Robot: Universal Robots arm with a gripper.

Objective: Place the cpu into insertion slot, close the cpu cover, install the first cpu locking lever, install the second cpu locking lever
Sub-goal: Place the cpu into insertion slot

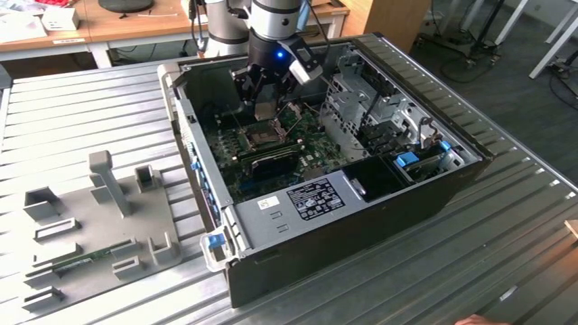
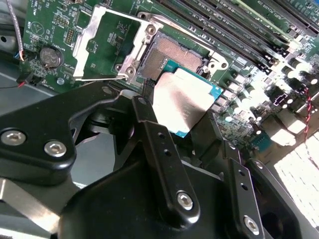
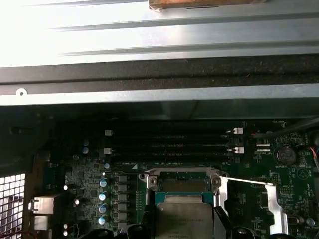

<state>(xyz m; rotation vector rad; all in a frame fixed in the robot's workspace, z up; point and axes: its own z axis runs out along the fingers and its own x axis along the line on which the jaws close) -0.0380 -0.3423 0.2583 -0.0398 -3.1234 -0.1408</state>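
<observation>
The cpu (image 2: 182, 102) has a silvery-beige face with a teal edge. The slot (image 2: 167, 55) is dark, with a fine dotted grain and a silver rim. The cover (image 2: 83, 42) is bright silver. The board (image 2: 55, 20) is green with small white marks, and the memory strips (image 2: 234, 27) are black. The jaws are matte black. In the exterior view the case (image 1: 407, 223) is black, its tabs (image 1: 408, 160) are blue, and the surface (image 1: 91, 101) is grey metal with long ribs.
</observation>
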